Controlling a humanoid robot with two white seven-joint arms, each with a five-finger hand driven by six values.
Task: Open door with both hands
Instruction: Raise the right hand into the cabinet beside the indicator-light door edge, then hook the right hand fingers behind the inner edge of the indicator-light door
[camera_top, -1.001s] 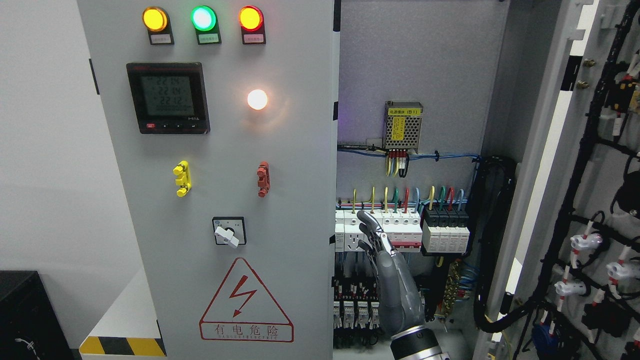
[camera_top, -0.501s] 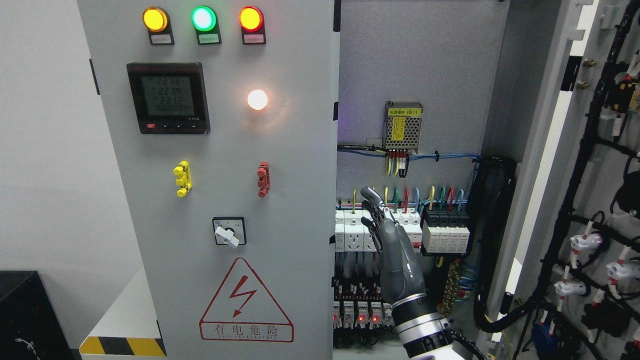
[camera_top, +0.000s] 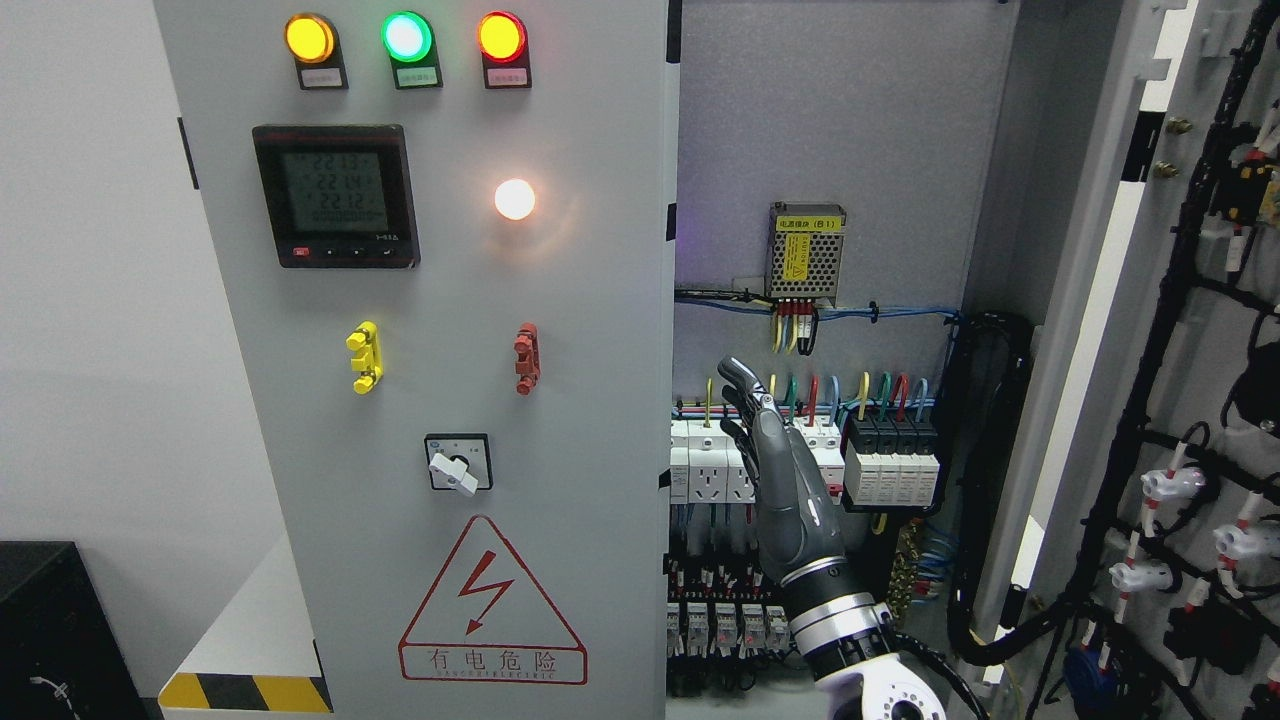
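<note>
The right robot hand (camera_top: 770, 440) rises from the lower edge right of the middle, fingers (camera_top: 742, 378) stretched straight and relaxed, holding nothing, raised in front of the open cabinet interior at the height of the breakers. No left hand shows anywhere.

The largest thing is the left door (camera_top: 430, 350), a grey panel that looks closed, facing the camera, with its inner edge just to the left of the hand. The right door (camera_top: 1200, 400) stands swung wide at the picture's right, its inner face laced with black cable looms. Between them lies the cabinet interior (camera_top: 850, 130), with a perforated power supply (camera_top: 806, 252) high on the back plate and a row of white breakers (camera_top: 790, 455) below it, partly hidden by the hand.

On the left door sit a meter (camera_top: 335, 195), three lamps (camera_top: 405, 37), a white lit lamp (camera_top: 515, 198) and a rotary switch (camera_top: 458, 463).

By my reading, one door is done and the other remains. The next move probably calls for shifting the flat hand leftward to that door's free edge and curling the fingers behind it, staying clear of the wiring.
</note>
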